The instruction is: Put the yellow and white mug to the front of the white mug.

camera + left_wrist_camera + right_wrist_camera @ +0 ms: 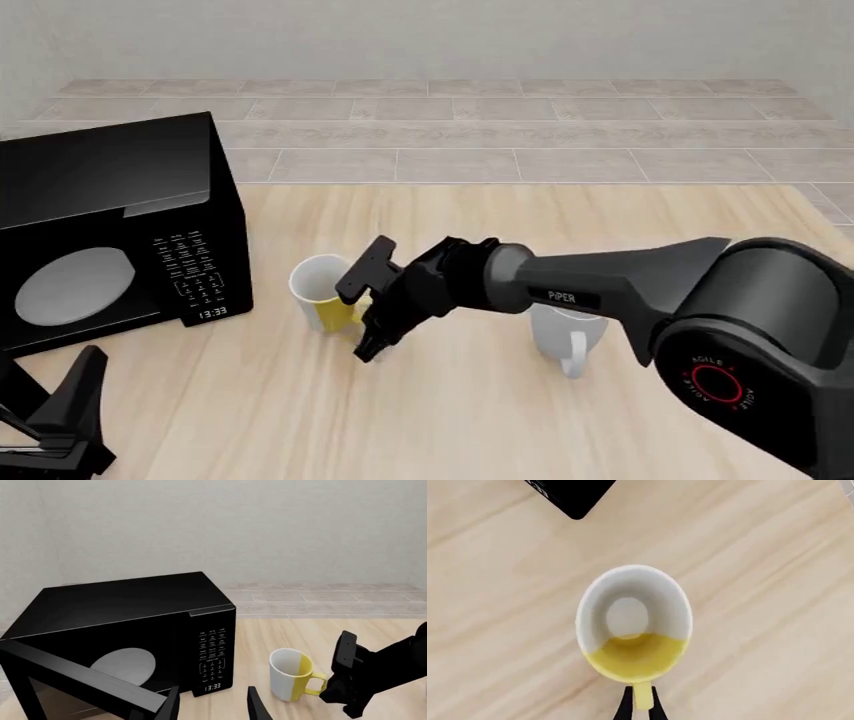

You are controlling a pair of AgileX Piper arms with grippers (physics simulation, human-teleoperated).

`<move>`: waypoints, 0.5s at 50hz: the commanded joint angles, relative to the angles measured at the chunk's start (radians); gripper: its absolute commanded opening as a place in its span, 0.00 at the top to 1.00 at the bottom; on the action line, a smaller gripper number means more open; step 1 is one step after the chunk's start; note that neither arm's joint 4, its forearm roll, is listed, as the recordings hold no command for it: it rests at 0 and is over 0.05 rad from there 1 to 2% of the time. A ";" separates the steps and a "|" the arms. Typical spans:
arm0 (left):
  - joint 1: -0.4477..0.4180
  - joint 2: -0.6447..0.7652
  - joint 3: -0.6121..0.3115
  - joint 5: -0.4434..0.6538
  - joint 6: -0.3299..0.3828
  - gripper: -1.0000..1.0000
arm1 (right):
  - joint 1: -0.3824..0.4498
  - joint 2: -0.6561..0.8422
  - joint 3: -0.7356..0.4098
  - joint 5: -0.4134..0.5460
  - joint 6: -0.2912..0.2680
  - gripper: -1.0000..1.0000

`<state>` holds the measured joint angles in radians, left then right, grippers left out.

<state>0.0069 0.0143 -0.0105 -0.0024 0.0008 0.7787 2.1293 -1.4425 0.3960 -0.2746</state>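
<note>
- Upright beside the microwave, the yellow and white mug turns its handle toward the right gripper; the left gripper gapes empty.
- Front view: the mug stands between the microwave and the white mug.
- Right wrist view: fingers pinch its handle.

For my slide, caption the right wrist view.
Right claw closed on the handle of the upright yellow and white mug on the wooden table.

The yellow and white mug stands upright on the wooden table just right of the black microwave, its yellow handle pointing away from the oven. The white mug, plain and upright, stands farther right of the microwave, handle toward the camera
</note>
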 commanded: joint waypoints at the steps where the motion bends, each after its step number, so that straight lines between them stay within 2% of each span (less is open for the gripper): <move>1: -0.002 0.015 0.010 -0.023 0.000 0.00 | 0.001 0.008 -0.005 0.001 0.005 1.00; 13: -0.002 0.014 0.009 -0.023 0.000 0.00 | -0.006 -0.021 0.008 0.015 -0.005 1.00; 25: -0.002 0.014 0.008 -0.022 0.000 0.00 | -0.021 -0.113 0.028 0.055 -0.019 1.00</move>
<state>0.0084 0.0309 -0.0038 -0.0250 0.0009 0.7668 2.0768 -1.4266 0.4272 -0.2902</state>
